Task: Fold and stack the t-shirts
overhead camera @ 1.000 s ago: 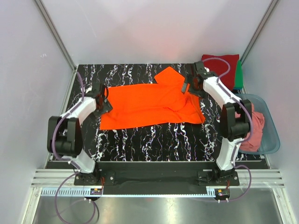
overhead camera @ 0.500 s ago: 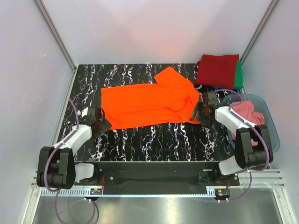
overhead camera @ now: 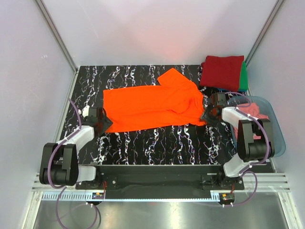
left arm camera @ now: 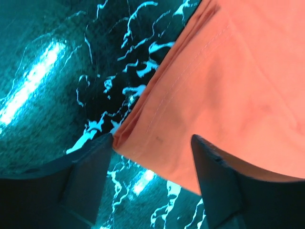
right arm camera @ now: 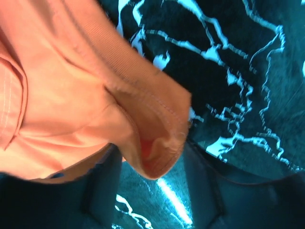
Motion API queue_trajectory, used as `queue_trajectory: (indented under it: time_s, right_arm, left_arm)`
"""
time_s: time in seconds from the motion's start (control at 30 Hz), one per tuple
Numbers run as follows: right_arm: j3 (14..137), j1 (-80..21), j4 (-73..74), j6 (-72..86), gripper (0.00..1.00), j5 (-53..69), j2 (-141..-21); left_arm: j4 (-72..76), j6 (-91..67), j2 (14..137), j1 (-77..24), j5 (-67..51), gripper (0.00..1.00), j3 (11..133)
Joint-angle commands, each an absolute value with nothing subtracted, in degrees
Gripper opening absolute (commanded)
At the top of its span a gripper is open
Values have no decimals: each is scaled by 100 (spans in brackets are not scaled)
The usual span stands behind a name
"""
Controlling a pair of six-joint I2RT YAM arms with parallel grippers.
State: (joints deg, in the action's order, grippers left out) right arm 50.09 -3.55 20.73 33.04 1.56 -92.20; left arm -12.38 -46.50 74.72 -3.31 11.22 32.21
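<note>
A bright orange t-shirt (overhead camera: pixel 152 105) lies spread flat across the black marbled table (overhead camera: pixel 157 143). My left gripper (overhead camera: pixel 101 122) sits low at its near-left corner. In the left wrist view that hem corner (left arm camera: pixel 157 138) lies between the jaws of the left gripper (left arm camera: pixel 151 143), which stand apart. My right gripper (overhead camera: pixel 208 116) is at the shirt's near-right corner. Its jaws are still apart, with a bunched fold of orange cloth (right arm camera: pixel 157 143) hanging between the right gripper's (right arm camera: pixel 150 160) fingers. A dark red folded t-shirt (overhead camera: pixel 221 71) lies on a green one (overhead camera: pixel 244 78) at the back right.
A translucent blue-grey tub (overhead camera: pixel 276 138) stands at the right edge, holding a salmon-pink t-shirt (overhead camera: pixel 251 112). Pale walls with metal rails close in the left, right and far sides of the table.
Both arms came a short way back to the shirt's near corners and dropped lower. Both pairs of jaws have narrowed around the cloth, the right more than the left.
</note>
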Motion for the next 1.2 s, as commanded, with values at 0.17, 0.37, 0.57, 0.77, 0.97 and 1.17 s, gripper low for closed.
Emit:
queue_trajectory:
  time_s: [0.17, 0.37, 0.57, 0.77, 0.97, 1.17]
  right_arm:
    - [5238, -272, 1784, 3278, 3, 263, -9571]
    - [6107, -264, 2529, 3041, 0, 38, -9212]
    - [5433, -246, 2856, 3523, 0, -414, -7999]
    - [4483, -255, 2716, 3902, 0, 184, -7814]
    - [3720, -255, 2724, 3981, 17, 474, -7129]
    - [3462, -255, 2882, 4096, 84, 694, -6128]
  left_arm:
    - [-783, -4703, 7787, -299, 897, 21, 3224]
    - [-1845, -4535, 7228, 94, 1213, 0, 4183]
    - [-2373, -4771, 6137, 712, 1055, 0, 3834]
    - [-2294, -4922, 5836, 712, 660, 0, 3016]
    - [-2574, -5054, 5302, 756, 360, 4, 2628]
    - [-2856, -5238, 4449, 765, 273, 65, 2435]
